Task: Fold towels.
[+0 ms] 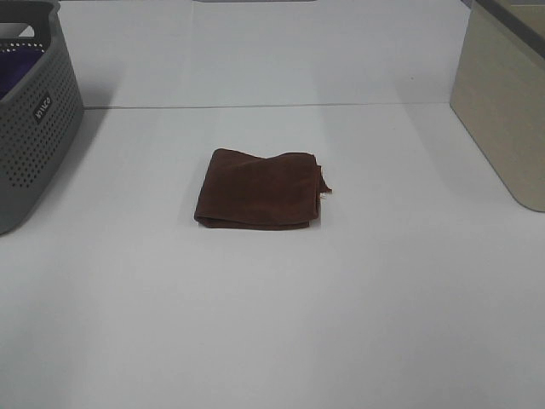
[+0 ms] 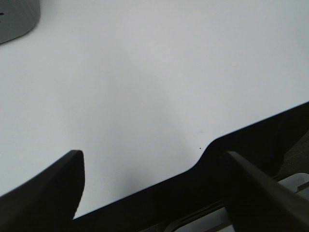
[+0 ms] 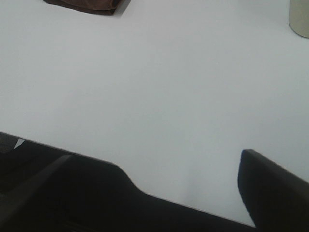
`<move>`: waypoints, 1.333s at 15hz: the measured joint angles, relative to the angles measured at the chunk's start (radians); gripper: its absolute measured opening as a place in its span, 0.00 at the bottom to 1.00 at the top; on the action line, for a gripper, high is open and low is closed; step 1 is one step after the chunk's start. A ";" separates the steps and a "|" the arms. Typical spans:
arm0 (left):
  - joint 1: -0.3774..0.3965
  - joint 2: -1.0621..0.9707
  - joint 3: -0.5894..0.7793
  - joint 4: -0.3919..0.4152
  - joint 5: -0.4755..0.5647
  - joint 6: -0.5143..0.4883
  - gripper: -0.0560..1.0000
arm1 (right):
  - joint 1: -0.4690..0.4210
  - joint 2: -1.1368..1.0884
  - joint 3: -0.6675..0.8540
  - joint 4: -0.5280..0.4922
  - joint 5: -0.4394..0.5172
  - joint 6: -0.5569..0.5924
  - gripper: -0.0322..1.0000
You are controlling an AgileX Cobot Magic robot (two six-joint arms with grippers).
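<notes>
The dark reddish-brown towel (image 1: 260,189) lies folded into a compact rectangle in the middle of the white table (image 1: 272,324). A small loose bit sticks out at its right edge. One corner of it shows in the right wrist view (image 3: 87,6). Neither gripper shows in the exterior high view. In the left wrist view my left gripper (image 2: 154,186) is open and empty, over the table's front edge. In the right wrist view my right gripper (image 3: 149,193) is open and empty, also at the front edge, well short of the towel.
A grey perforated basket (image 1: 34,128) stands at the far left with a purple cloth (image 1: 17,64) inside; its corner shows in the left wrist view (image 2: 17,19). A beige box (image 1: 502,102) stands at the far right, also in the right wrist view (image 3: 300,19).
</notes>
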 joint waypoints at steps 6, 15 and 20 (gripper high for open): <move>0.000 0.000 0.000 -0.001 0.000 0.024 0.75 | 0.000 0.000 0.000 0.000 0.000 0.000 0.85; 0.018 -0.017 0.000 -0.010 0.000 0.045 0.75 | -0.063 0.000 0.000 0.003 0.000 0.000 0.85; 0.194 -0.207 0.000 -0.010 0.000 0.045 0.75 | -0.167 -0.064 0.000 0.004 -0.001 0.000 0.85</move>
